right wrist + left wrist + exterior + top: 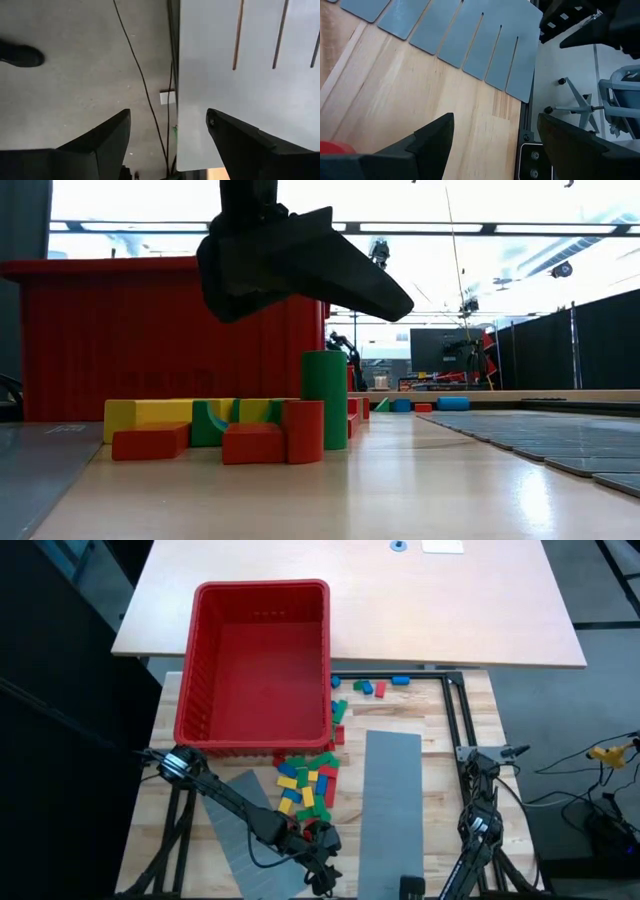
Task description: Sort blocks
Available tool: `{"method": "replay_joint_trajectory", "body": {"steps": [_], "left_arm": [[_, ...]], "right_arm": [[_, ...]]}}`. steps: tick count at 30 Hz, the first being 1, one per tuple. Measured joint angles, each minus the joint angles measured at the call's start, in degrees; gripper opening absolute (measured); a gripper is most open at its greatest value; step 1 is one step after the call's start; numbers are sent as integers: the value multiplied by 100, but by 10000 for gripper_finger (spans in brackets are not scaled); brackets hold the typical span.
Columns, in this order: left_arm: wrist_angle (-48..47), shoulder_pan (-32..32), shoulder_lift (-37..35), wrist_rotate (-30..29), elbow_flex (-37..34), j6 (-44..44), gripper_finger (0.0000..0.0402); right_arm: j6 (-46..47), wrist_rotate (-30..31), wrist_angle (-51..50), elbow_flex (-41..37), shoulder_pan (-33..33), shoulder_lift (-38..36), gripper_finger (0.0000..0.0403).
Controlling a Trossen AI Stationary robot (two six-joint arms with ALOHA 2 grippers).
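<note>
The blocks [306,785] lie in a loose heap of red, green, blue and yellow on the wooden table, just near of the red bin [262,660]. A few more blocks [370,688] lie to the bin's right. In the low view a green cylinder [325,398] stands upright among red and yellow blocks [255,442]. My left gripper [495,117] hangs open above the table near its front edge, near of the heap, with one red block [330,148] beside its finger. My right gripper [167,112] stands open at the near right, holding nothing.
A grey slotted panel [390,810] lies flat right of the heap, another [245,825] under my left arm. The bin's wall [150,340] rises behind the blocks. Bare wood shows between the panels. A black frame [455,720] edges the table's right side.
</note>
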Motion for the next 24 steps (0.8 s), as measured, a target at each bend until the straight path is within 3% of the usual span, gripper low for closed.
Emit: {"method": "replay_joint_trajectory", "body": {"steps": [13, 24], "left_arm": [[0, -9, 0, 2, 0, 26, 275], [0, -9, 0, 4, 0, 26, 275]], "right_arm": [[22, 10, 21, -174, -31, 0, 259], [26, -562, 874, -611, -39, -38, 235]]}}
